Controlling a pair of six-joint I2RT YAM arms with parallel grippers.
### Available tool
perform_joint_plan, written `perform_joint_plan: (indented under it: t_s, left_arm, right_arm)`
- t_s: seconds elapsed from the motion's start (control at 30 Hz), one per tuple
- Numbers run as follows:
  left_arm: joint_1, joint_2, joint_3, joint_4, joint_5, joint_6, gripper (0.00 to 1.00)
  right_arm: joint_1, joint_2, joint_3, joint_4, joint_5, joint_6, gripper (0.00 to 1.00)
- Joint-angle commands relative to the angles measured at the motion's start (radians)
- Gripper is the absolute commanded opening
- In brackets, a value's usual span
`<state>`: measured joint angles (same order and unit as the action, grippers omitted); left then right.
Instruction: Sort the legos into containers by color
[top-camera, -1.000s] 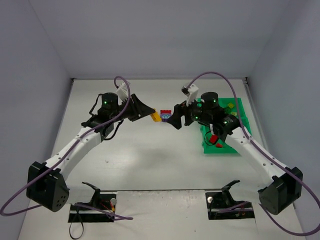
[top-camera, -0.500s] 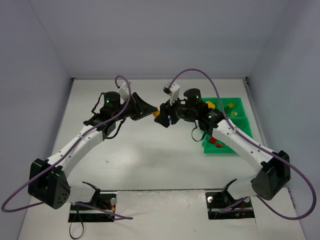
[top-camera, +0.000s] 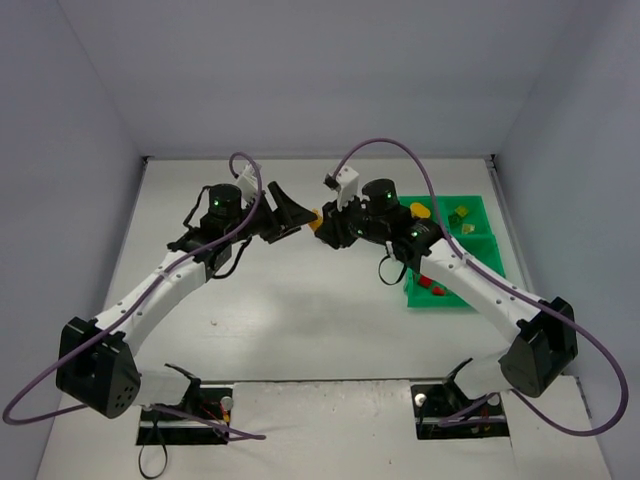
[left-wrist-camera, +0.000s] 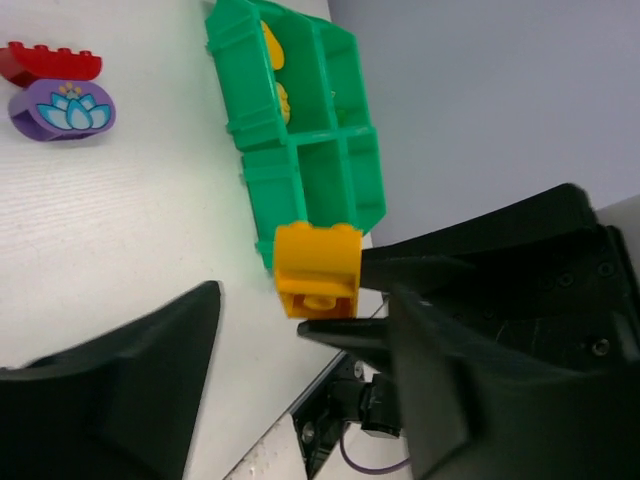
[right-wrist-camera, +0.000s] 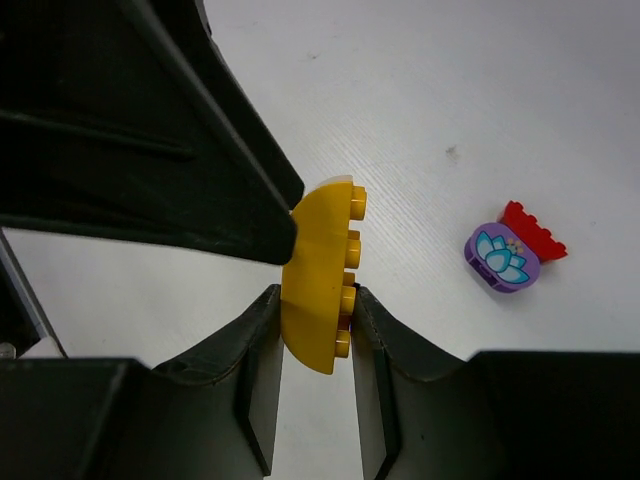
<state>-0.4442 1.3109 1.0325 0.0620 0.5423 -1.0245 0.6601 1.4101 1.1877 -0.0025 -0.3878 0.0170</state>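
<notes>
- A white surface (top-camera: 300, 320) sits inside pale grey walls; the two arms meet over its far middle.
- The right hand (right-wrist-camera: 315, 305) is clamped tight on a yellow brick (right-wrist-camera: 315, 270) — one finger on the studded face, the other on the back.
- The left hand (left-wrist-camera: 300, 300) is spread wide, with the yellow brick in its gap; one fingertip seems to touch the brick's rounded edge.
- The green tray (left-wrist-camera: 300, 135) lies off to the right of both hands.
- A purple piece (left-wrist-camera: 62, 108) and a red brick (left-wrist-camera: 50, 62) lie touching on the surface — outside the tray.
</notes>
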Motion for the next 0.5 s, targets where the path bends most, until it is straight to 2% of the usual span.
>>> perform_joint_plan:
  t_s: [0.0, 0.07, 0.1, 0.13, 0.27, 0.47]
  left_arm:
    - [-0.007, -0.022, 0.054, -0.022, -0.039, 0.039, 0.66]
    - [-0.004, -0.038, 0.067, -0.063, -0.088, 0.096, 0.69]
    - [-0.004, -0.054, 0.072, -0.141, -0.108, 0.136, 0.7]
    - [-0.004, -0.065, 0.075, -0.168, -0.132, 0.158, 0.7]
    - [-0.004, -0.131, 0.057, -0.254, -0.254, 0.25, 0.71]
    - [-0.002, -0.226, -0.005, -0.327, -0.318, 0.325, 0.71]
  right_arm:
    - [-0.028, -0.036, 0.013, 0.065, 0.095, -0.009, 0.0]
    - [-0.091, -0.033, -0.002, 0.052, 0.164, 0.006, 0.0]
    - [-0.121, -0.03, -0.014, 0.03, 0.181, 0.033, 0.0]
    - [-0.193, -0.023, -0.02, 0.019, 0.196, 0.047, 0.0]
    - [-0.336, 0.015, -0.028, -0.048, 0.311, 0.087, 0.0]
    - [-0.523, 0.141, 0.024, -0.083, 0.326, 0.188, 0.04]
